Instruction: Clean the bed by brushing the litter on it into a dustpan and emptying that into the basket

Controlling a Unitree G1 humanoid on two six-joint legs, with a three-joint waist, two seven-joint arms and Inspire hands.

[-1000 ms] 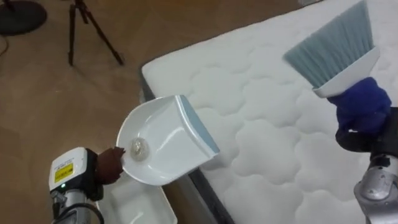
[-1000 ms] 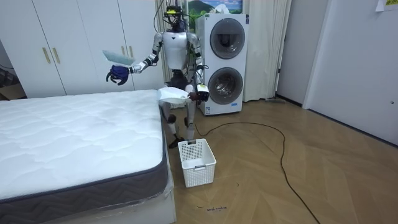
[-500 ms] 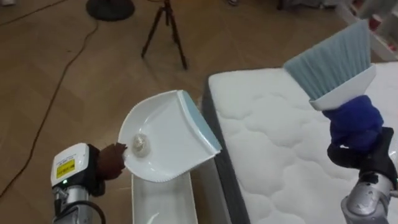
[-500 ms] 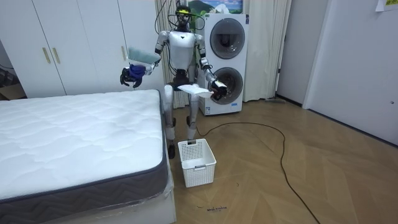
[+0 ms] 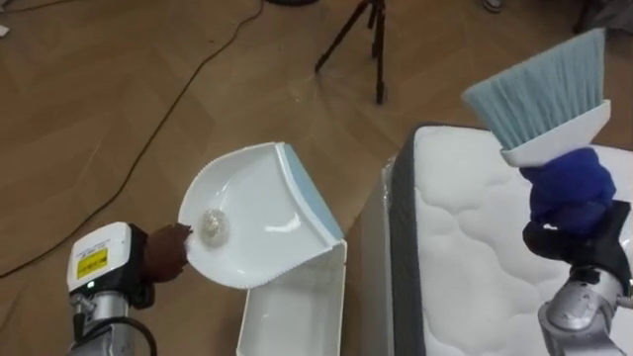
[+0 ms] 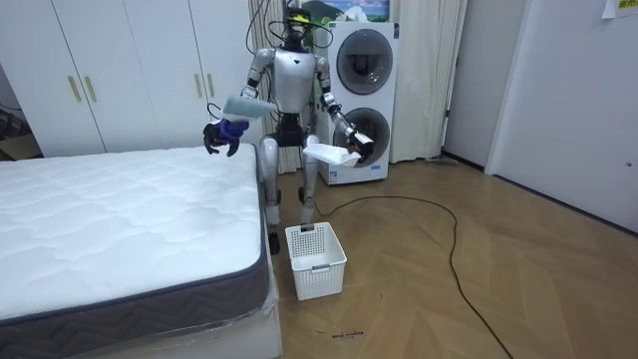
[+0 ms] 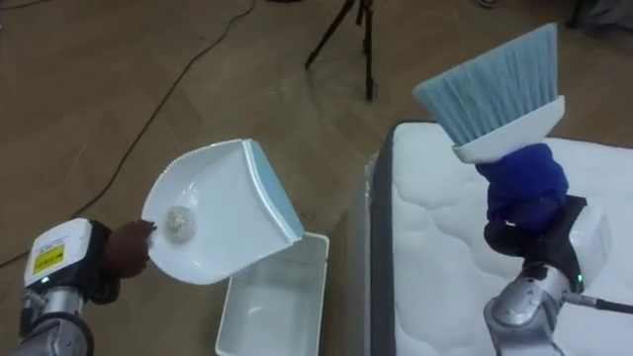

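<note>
Holding dustpan [image 5: 259, 213] above basket [image 5: 297, 311] edge beside bed [image 5: 495, 247]; left hand [image 5: 163, 254] curled round its handle, wad [image 5: 212, 226] inside. Right hand [image 5: 572, 193] clenches raised brush [image 5: 544, 84]. Emptying step, I judge; next: tip pan forward.

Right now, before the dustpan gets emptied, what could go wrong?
The dustpan in the left hand carries a small wad and looks partly off the basket, so tipping might drop it on the floor. The brush in the right hand hangs over the mattress; dust clinging to it could fall back there.
</note>
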